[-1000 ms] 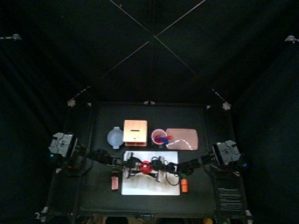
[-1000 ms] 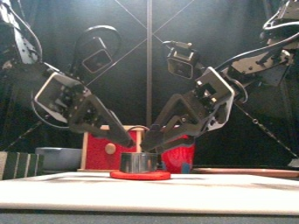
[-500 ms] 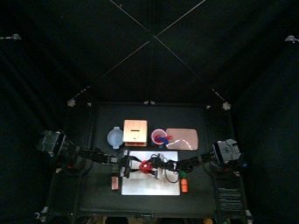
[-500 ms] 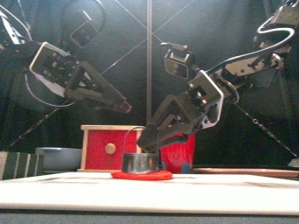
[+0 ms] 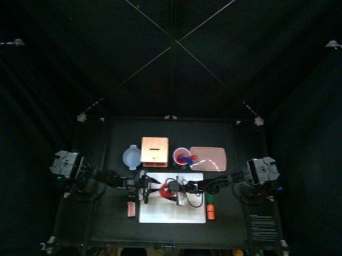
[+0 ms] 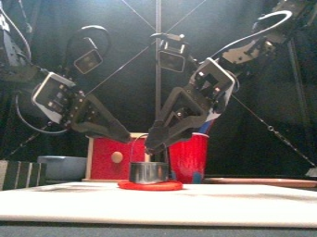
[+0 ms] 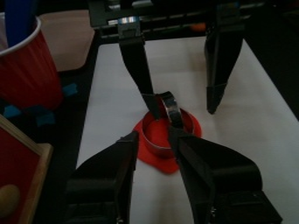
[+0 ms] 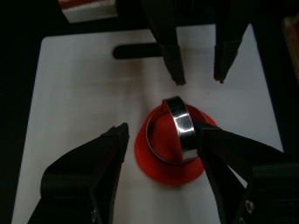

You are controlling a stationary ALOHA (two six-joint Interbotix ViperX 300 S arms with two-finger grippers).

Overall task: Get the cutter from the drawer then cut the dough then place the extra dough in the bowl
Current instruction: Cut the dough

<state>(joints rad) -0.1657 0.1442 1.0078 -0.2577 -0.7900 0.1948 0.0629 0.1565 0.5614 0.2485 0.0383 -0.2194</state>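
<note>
Right gripper point(image 8: 163, 133): jaws spread, poised either side of the cutter point(image 8: 177, 127); contact not clear. Left gripper point(image 8: 198, 77): jaws also apart, holding nothing, just beyond it.

Cutter stands upright on the red dough point(image 6: 148, 185), mid cutting board point(image 5: 187, 205). Likely rigid, light and smooth-walled, so slippery; grip across the rim or by the flat metal handle. Dough looks soft and may cling or tear; pinch its outer edge.

Bowl point(image 5: 131, 155) sits behind the board beside the wooden box point(image 6: 115, 153); contents not visible. Red cup point(image 6: 188, 159) nearby, holding a blue-handled utensil.
</note>
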